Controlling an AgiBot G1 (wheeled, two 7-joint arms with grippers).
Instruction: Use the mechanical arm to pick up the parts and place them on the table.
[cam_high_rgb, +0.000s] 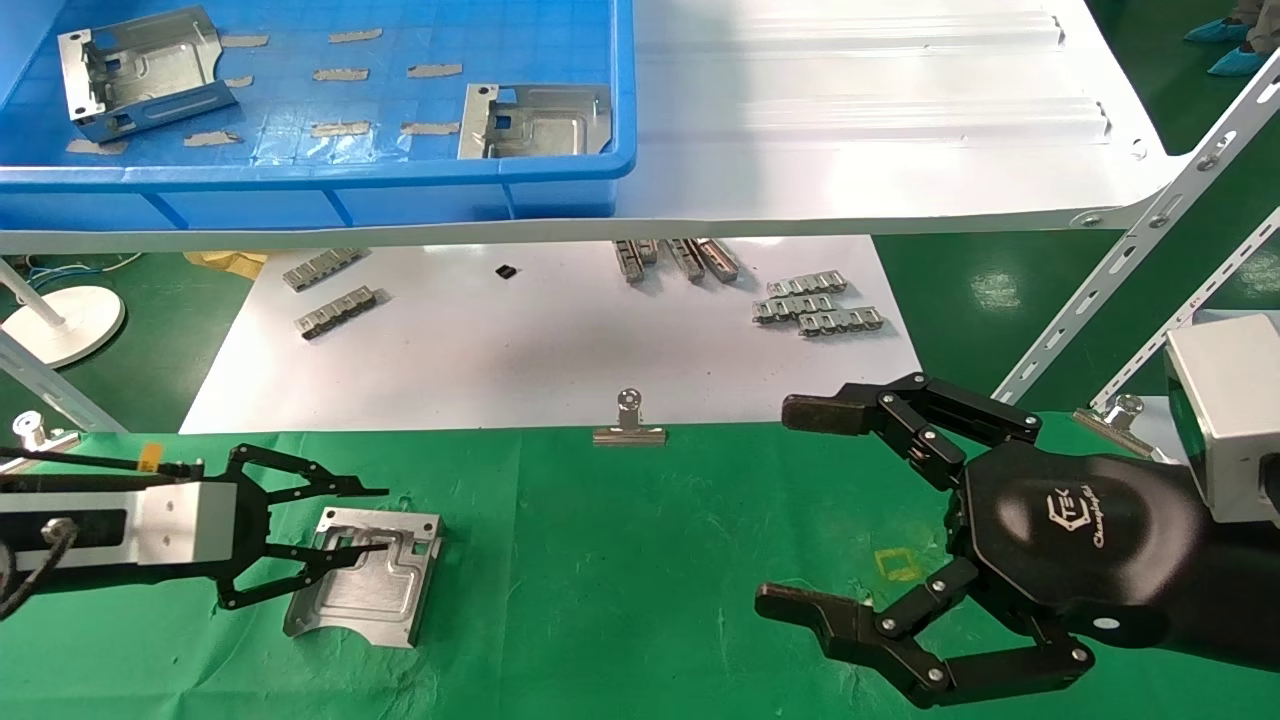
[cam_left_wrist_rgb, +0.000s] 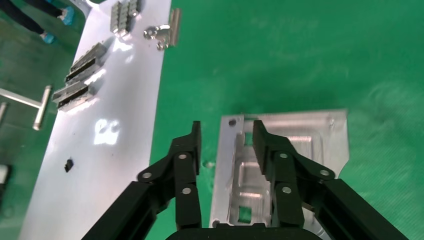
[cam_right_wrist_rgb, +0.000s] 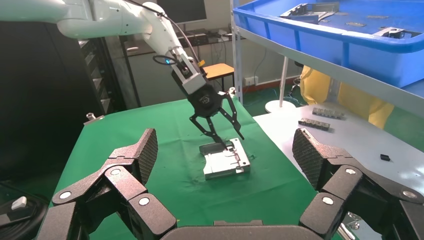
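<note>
Fingers of left gripper partly open astride bracket flat on green counter, seemingly releasing; right gripper at four o'clock, gaping, idle.

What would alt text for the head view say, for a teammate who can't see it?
The left end effector, fingers open, is over a silver part lying on the green table. The right end effector hovers open and empty to the right. Behind, two more parts sit in a blue bin on a white shelf.
</note>
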